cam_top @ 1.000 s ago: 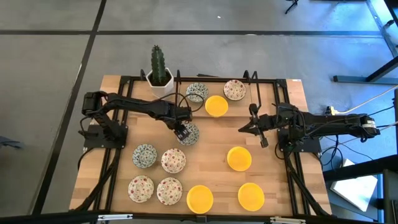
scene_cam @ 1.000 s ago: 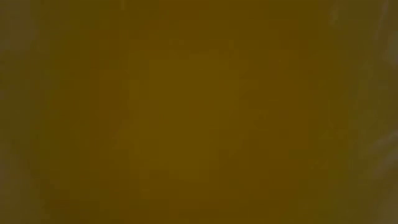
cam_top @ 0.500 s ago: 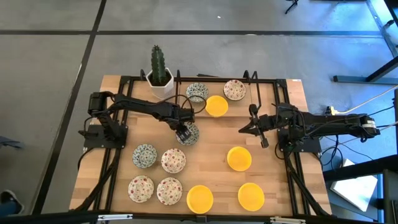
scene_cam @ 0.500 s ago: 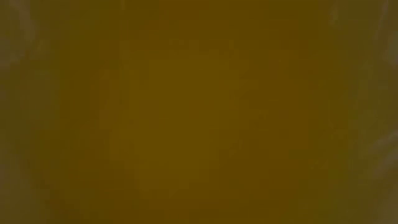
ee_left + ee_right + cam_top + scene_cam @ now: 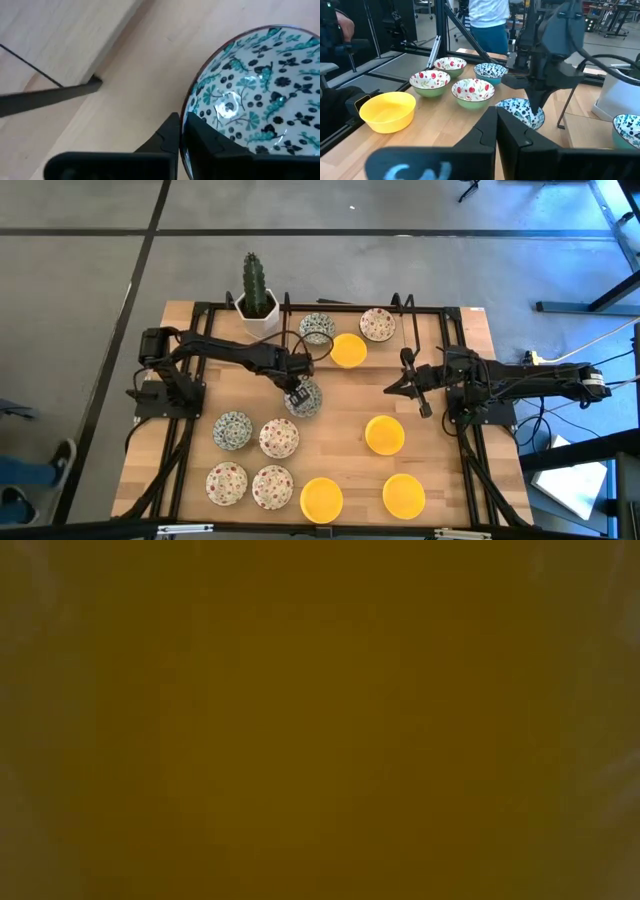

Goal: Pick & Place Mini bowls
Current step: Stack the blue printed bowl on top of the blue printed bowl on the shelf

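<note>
mini bowls [image 5: 279, 437] | yellow, red-speckled, blue-green patterned | upright | spread across tabletop

No text, label, brand, number or sign can be read in any view. The right wrist view shows pale blue marks on the dark housing at the bottom left of the frame, too blurred to make out as letters. The low view is a plain brownish-yellow blur.
</note>
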Controlling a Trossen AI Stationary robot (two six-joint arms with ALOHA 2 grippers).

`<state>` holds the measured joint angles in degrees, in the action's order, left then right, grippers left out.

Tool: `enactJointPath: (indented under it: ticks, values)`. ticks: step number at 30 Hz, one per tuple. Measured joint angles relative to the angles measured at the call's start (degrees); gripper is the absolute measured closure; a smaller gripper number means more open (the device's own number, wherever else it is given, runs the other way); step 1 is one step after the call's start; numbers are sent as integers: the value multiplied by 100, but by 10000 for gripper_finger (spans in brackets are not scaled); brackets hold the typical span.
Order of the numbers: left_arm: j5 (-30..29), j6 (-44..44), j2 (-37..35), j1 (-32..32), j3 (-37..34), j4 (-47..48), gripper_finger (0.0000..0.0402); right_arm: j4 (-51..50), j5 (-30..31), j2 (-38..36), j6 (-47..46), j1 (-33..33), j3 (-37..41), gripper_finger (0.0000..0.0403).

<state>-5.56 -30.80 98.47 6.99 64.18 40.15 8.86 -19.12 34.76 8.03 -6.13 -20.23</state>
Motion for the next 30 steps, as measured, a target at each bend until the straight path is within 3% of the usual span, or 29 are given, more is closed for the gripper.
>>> enactJointPath:
  ticks: [7, 15, 24, 30]
  values:
    - [-393, 249, -578, -55, 183, 253, 396, 0, -1, -1, -10, 0, 0, 395]
    - [-336, 512, -2263, -350, 414, 465, 397, -66, 0, 0, -121, 0, 0, 395]
    - [-1723, 719, -4440, -684, 422, 884, 397, -58, 0, 0, -140, 0, 0, 395]
    - [-2063, 1234, -5007, -467, 422, 435, 398, 33, 0, 0, -40, 0, 0, 395]
